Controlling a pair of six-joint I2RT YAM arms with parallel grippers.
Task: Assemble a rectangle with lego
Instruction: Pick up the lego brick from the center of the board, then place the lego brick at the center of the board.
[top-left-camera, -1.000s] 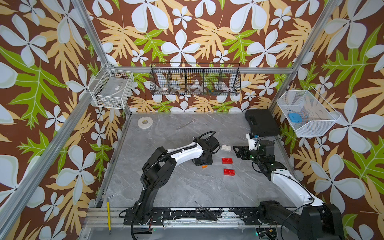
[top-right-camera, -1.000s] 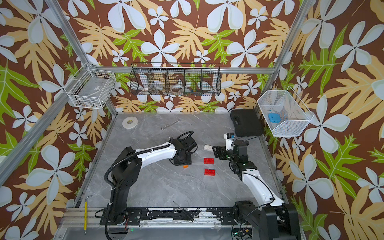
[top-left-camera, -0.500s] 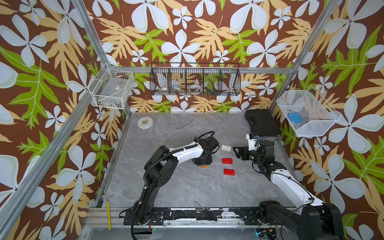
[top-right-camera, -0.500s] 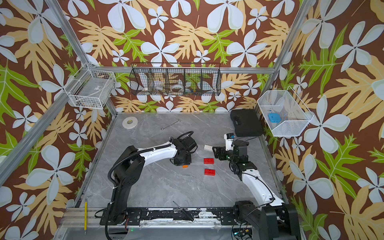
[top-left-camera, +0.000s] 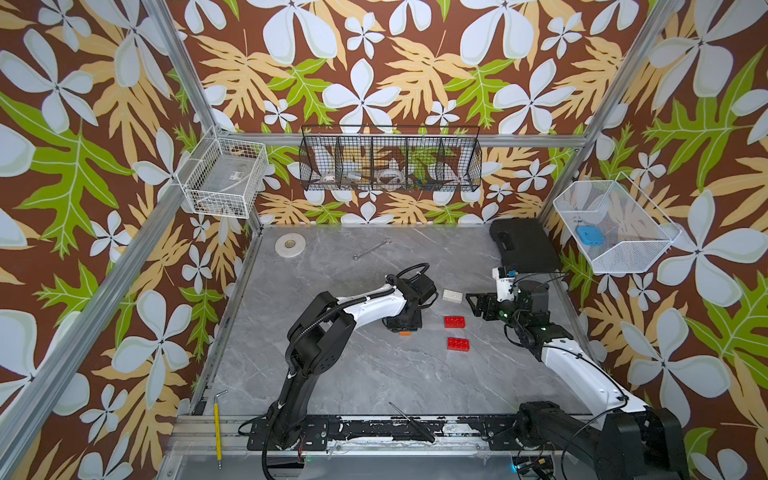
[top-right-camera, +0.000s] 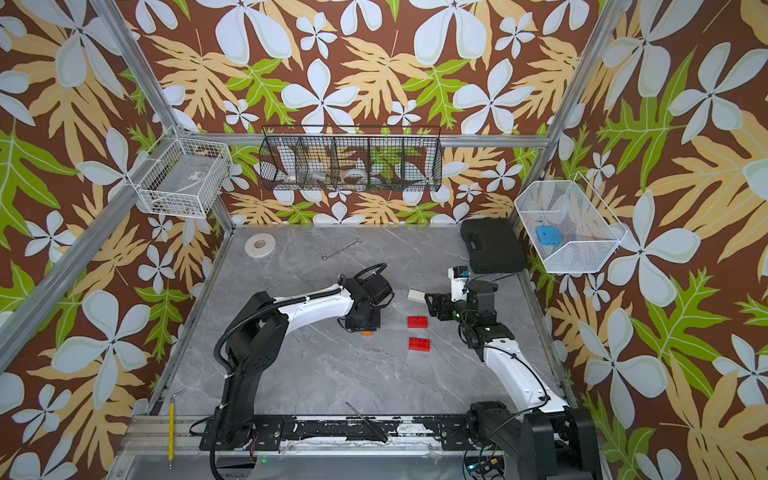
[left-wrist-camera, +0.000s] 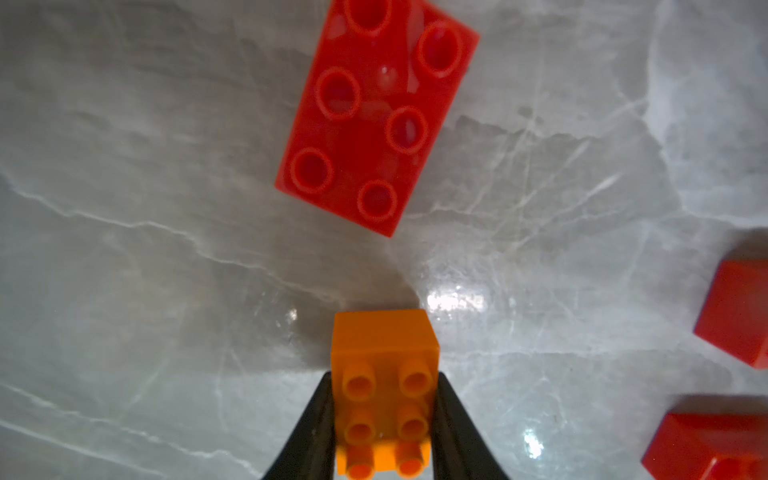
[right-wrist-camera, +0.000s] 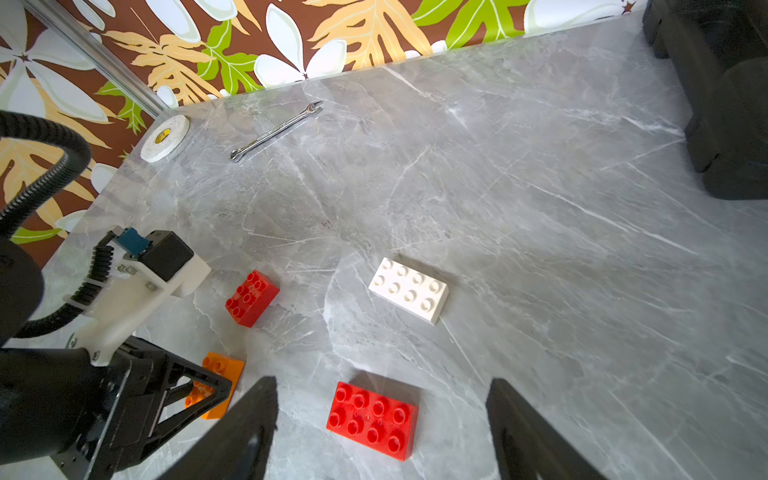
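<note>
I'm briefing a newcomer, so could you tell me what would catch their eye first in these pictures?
The bold floral wallpaper covers every wall of the cell. On the grey marble tabletop, two red bricks and a white brick lie between the arms, while the left gripper clamps an orange brick.

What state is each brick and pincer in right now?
orange brick, clamped on both sides by left pincer, joined to nothing
left pincer, shut on orange brick
right pincer, open, empty
white brick, loose, studs up
red bricks, all three loose, apart, studs up
</note>
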